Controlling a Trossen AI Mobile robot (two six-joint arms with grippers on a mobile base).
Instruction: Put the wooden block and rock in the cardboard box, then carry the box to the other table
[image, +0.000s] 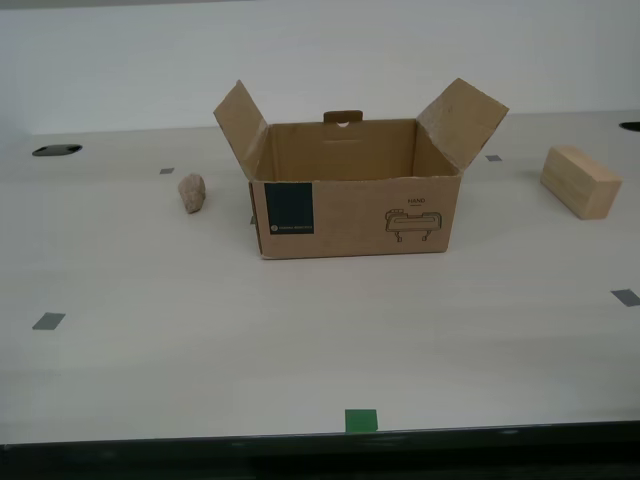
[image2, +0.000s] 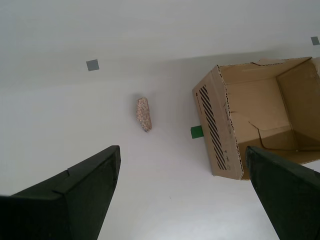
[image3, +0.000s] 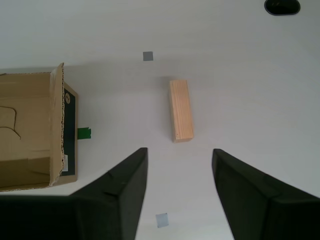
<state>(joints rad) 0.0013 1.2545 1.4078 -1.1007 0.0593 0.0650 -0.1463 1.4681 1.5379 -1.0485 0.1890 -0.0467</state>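
**Presently: both hands open and empty above the surface, nothing loaded**

Risks, as I judge them from this position:

1. The rock is small, lumpy and rounded. A pinch that lands off its middle could squeeze it sideways out of the pads, or roll it across the smooth surface.
2. The wooden block lies lengthwise along my first hand's approach. Closing across its narrow width should hold; closing near one end could let it pivot and drop.
3. The cardboard box is light and its flaps stand raised. A hand or load clipping a flap during transfer could shove the box or fold a flap over the opening.
4. For the carry, uneven pressure from the two hands could crush or tilt the box.

Layout in the exterior view: the box stands at centre, the rock well apart at its 9 o'clock, the block well apart at its 3 o'clock. The box interior shows nothing inside.

Hand state: my first hand has its jaws parted moderately, wider than the block, touching nothing. My second hand is spread very wide, the rock ahead of it, also holding nothing.
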